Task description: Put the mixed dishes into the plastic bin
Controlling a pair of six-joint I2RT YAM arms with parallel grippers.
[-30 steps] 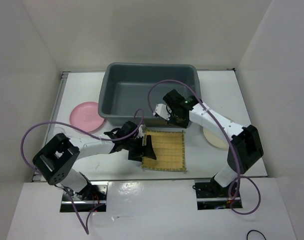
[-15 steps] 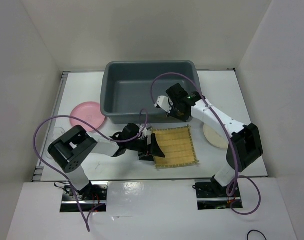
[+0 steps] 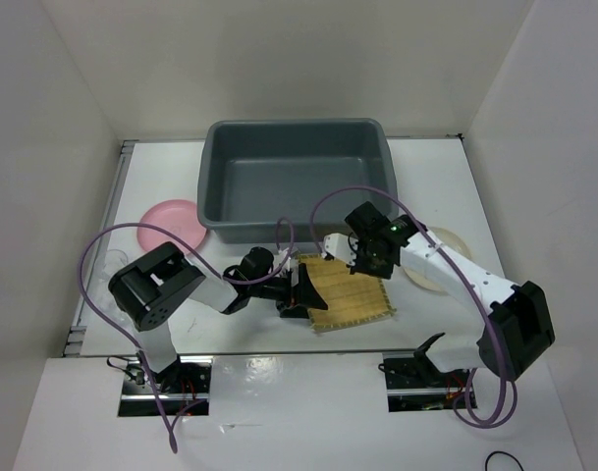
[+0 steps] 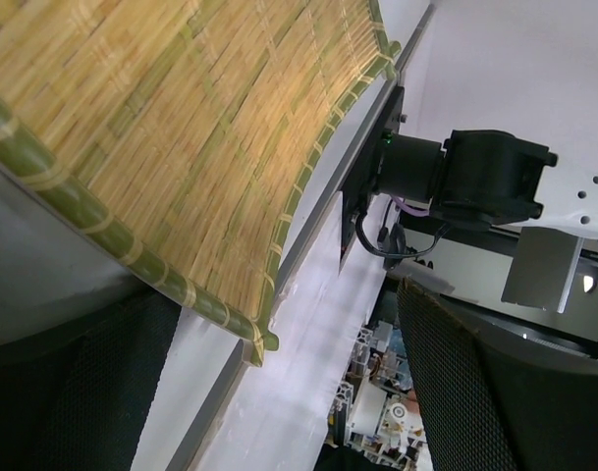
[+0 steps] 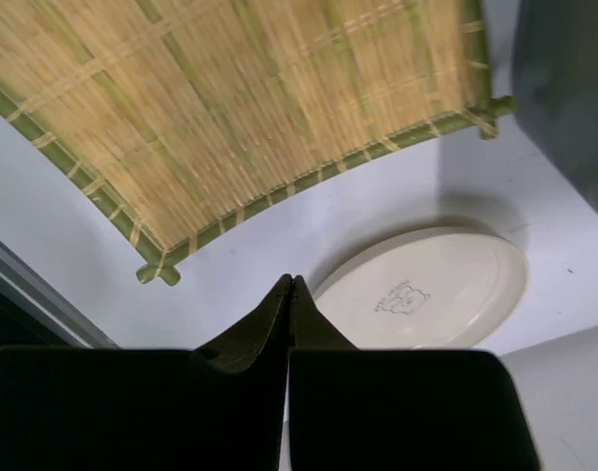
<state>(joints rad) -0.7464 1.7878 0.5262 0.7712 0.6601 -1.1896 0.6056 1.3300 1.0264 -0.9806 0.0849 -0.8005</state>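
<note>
Sliding sideways, the yellow mat (image 3: 350, 294) has turned a little, but it is still just in front of the plastic bin (image 3: 294, 132). The left gripper (image 3: 311, 290) has its fingers wide apart at the mat's edge. The right gripper (image 3: 360, 259), fingers pressed together, came down beside it. Nothing is in the bin yet.

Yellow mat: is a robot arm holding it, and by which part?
Nothing is held. Left jaws stand open at the mat edge; right jaws are shut, empty.

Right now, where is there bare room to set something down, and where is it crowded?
Free: the floor of the plastic bin; the table strip right of the bin, behind the cream plate. Crowded: before the bin, where the left end effector and right end effector flank the bamboo mat.
</note>
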